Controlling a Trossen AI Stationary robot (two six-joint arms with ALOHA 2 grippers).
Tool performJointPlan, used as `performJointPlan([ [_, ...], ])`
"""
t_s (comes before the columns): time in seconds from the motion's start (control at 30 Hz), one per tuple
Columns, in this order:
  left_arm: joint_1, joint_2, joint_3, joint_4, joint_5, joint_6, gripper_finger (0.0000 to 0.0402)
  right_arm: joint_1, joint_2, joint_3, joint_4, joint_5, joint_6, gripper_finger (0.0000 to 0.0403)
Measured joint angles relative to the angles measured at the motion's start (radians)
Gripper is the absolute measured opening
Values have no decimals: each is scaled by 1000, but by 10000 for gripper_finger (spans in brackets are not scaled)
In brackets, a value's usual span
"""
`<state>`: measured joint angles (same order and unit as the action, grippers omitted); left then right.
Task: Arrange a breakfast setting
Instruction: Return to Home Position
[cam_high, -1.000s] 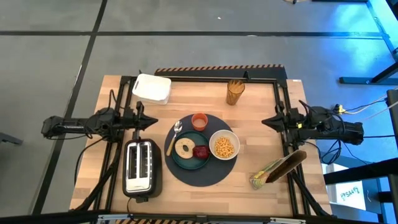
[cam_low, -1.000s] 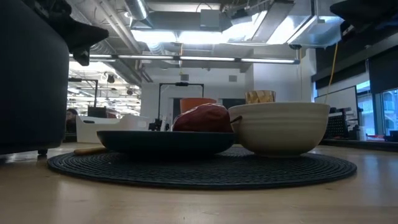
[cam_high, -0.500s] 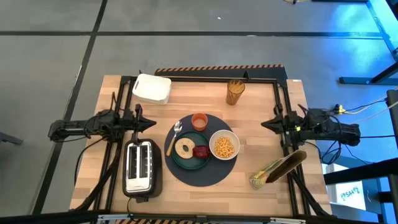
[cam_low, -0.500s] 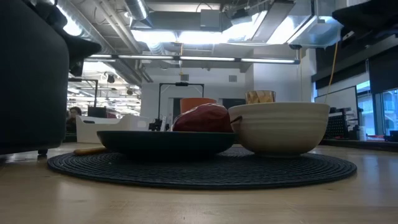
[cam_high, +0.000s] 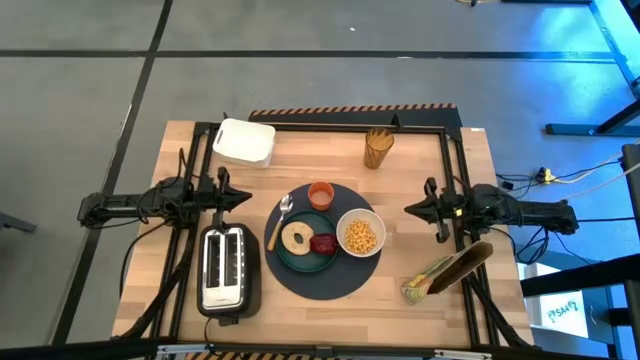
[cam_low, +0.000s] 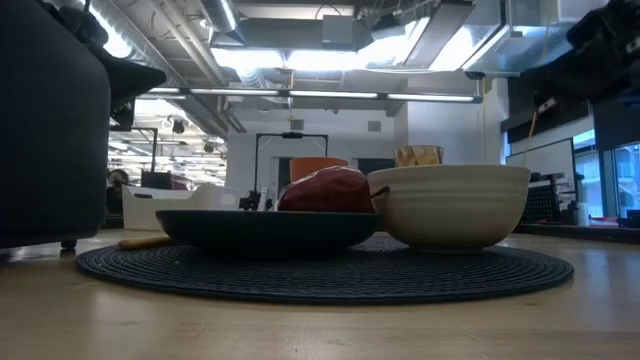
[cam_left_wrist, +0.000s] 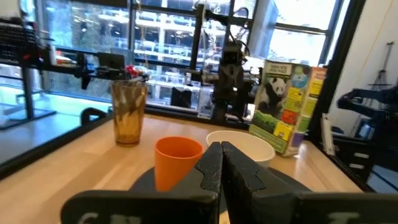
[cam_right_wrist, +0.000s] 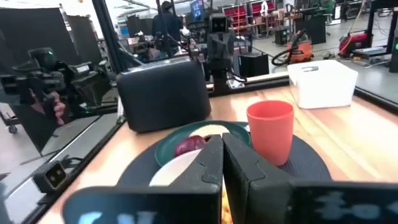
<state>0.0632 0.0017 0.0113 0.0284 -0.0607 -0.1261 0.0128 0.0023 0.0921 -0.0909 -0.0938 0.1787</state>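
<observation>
A round dark-grey mat (cam_high: 325, 268) lies mid-table. On it stand a teal plate (cam_high: 300, 257) with a ring-shaped bagel (cam_high: 296, 238) and a dark red fruit (cam_high: 322, 243), a white bowl (cam_high: 361, 234) with yellow cereal, and a small orange cup (cam_high: 320, 194). A metal spoon (cam_high: 279, 218) lies at the plate's left, its bowl on the mat. My left gripper (cam_high: 243, 197) is shut and empty at the table's left edge, above the toaster. My right gripper (cam_high: 411, 209) is shut and empty at the right, level with the bowl.
A black toaster (cam_high: 227, 270) stands at the near left. A white box (cam_high: 244, 142) sits at the far left, an amber glass (cam_high: 378, 148) at the far middle. A cereal box (cam_high: 446, 272) stands at the near right.
My right gripper has moved toward the table's left, inward toward the mat and a little nearer. My left arm has drawn a little toward the table.
</observation>
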Motion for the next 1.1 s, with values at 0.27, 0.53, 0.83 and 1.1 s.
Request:
performJointPlan([
  [0.27, 0, 0, -4, 56, -5, 40, 0, 0, 2, -85, 127, -3, 76, 0],
  [0.53, 0, 1, -1, 99, -175, 58, 0, 0, 2, -85, 113, 84, 92, 0],
  [0.83, 19, 18, -3, 40, -475, 103, 0, 0, 2, -85, 116, 75, 79, 0],
  [1.1, 57, 51, -3, 40, -480, 116, 0, 0, 1, -85, 119, 77, 72, 0],
])
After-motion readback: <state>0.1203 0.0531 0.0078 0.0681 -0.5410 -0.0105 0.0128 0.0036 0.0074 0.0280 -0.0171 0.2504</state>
